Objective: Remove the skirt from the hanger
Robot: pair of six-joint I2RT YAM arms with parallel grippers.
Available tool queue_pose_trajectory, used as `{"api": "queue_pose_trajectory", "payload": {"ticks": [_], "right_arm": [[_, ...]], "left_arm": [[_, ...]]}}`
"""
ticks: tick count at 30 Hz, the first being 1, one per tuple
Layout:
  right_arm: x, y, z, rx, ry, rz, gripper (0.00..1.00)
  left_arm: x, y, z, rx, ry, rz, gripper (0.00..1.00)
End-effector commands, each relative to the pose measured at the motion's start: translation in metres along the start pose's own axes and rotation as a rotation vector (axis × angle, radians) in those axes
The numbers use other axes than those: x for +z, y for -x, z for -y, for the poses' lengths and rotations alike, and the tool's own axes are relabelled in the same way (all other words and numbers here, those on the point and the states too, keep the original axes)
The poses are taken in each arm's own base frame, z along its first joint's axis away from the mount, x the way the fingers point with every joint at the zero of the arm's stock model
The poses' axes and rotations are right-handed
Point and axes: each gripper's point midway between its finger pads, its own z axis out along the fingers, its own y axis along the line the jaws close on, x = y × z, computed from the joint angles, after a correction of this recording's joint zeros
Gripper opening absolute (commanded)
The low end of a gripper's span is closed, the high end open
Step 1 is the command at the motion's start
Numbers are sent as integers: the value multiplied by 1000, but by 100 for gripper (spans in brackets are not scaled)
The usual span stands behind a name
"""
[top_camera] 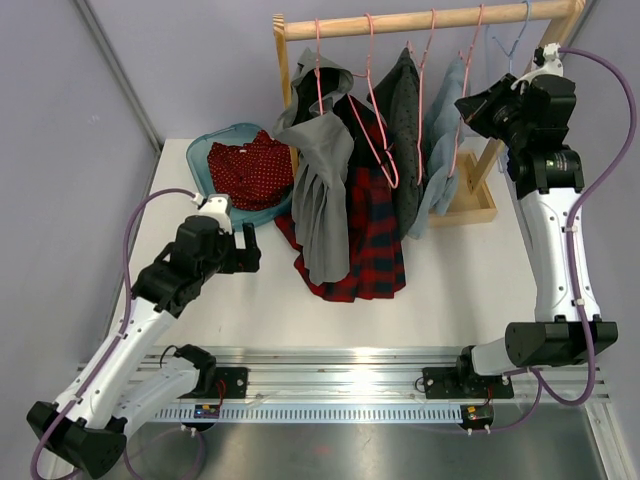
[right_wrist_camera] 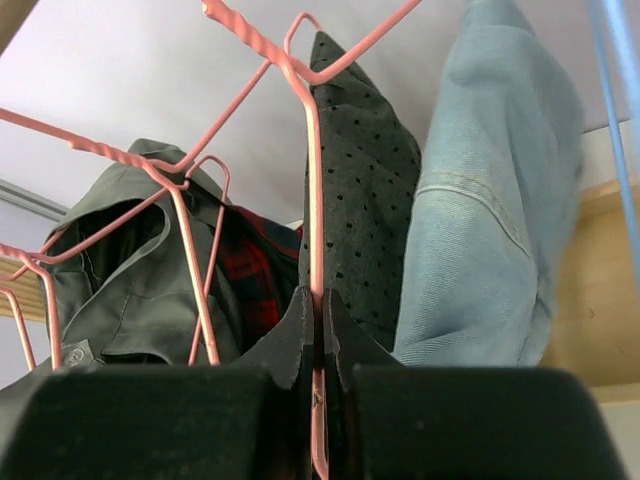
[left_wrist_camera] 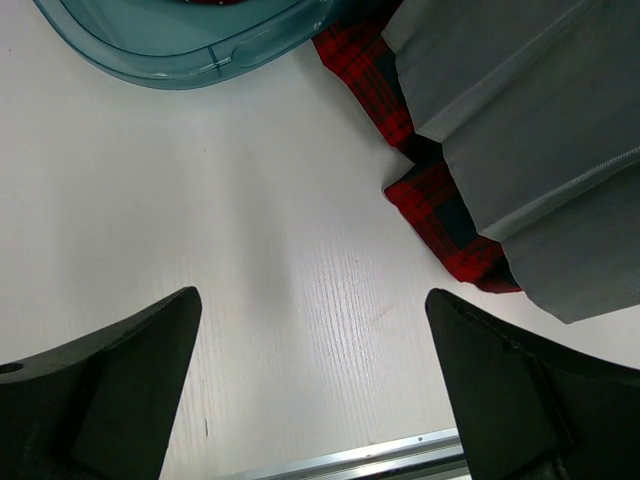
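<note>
The skirt [top_camera: 375,240] is hanging from the hanger [top_camera: 383,150] on the wooden rail [top_camera: 430,20]. Its long axis is running from the rail down toward the arms, and its hem is lying on the counter [top_camera: 460,290]. A grey hooded top [top_camera: 320,190] is covering its left part.

The right pincer [top_camera: 466,108] is standing high beside the rail, well to the right of the skirt. In the right wrist view its jaws are pressing together on a pink wire [right_wrist_camera: 316,220], which is running upright in front of a dark dotted garment [right_wrist_camera: 365,190]. The skirt is showing to the left of that grip, behind a neighbouring wire. Whether the clamped wire belongs to the skirt's own hanger cannot be told.

The left pincer [top_camera: 250,250] is hovering well above the counter with its jaws wide apart, holding nothing. The hem is lying ahead and to its right, near but not touching. The left arm is judged nearer the cloth, the right arm nearer the hooks.

No brand, label or legible writing is showing.
</note>
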Motion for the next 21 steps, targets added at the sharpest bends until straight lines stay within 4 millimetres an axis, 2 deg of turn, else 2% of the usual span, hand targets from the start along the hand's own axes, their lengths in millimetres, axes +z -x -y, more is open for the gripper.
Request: {"api": "queue_pose_trajectory", "payload": {"ticks": [1,2,4,5,6,8,9,10,12,13,14,15,16,17,18,19,20,21], "right_arm": [[-12,33,-25,-29,60,81,0],[-18,46,-35,-39,78,109,0],[-21,57,-42,-48,84,128,0],[-32,74,-54,-64,107,171,0],[-37,82,-59,-70,110,193,0],[-50,96,-70,-82,124,228,0],[-55,98,-72,-83,127,232,0],[-63,100,-76,-85,133,240,0],[-71,97,-77,-83,140,234,0],[-85,98,-82,-82,153,250,0],[-84,89,-76,-74,139,229,0],[-88,85,-75,-73,140,224,0],[-105,86,-80,-69,155,245,0],[-103,75,-73,-62,141,220,0],[-108,71,-73,-50,147,216,0],[-124,72,-78,-49,160,236,0],[-124,63,-74,-40,158,215,0],[-129,61,-74,-33,160,216,0]], "left_arm": [[-5,15,10,9,-47,56,99],[-6,17,10,13,-47,63,99],[-11,32,13,20,-39,88,99],[-13,36,17,33,-45,87,99],[-24,57,23,35,-51,136,99],[-30,73,37,73,-76,148,99],[-44,97,47,84,-96,205,99],[-51,110,55,95,-113,230,99],[-56,121,85,150,-178,230,99],[-76,146,101,163,-227,293,99],[-85,147,125,199,-296,295,99],[-84,149,146,238,-344,283,99],[-100,161,164,250,-407,321,99],[-112,160,194,281,-499,336,99],[-112,155,216,324,-552,329,99],[-117,153,233,347,-599,335,99],[-136,151,262,363,-689,369,99],[-130,143,280,389,-703,362,99]]}}
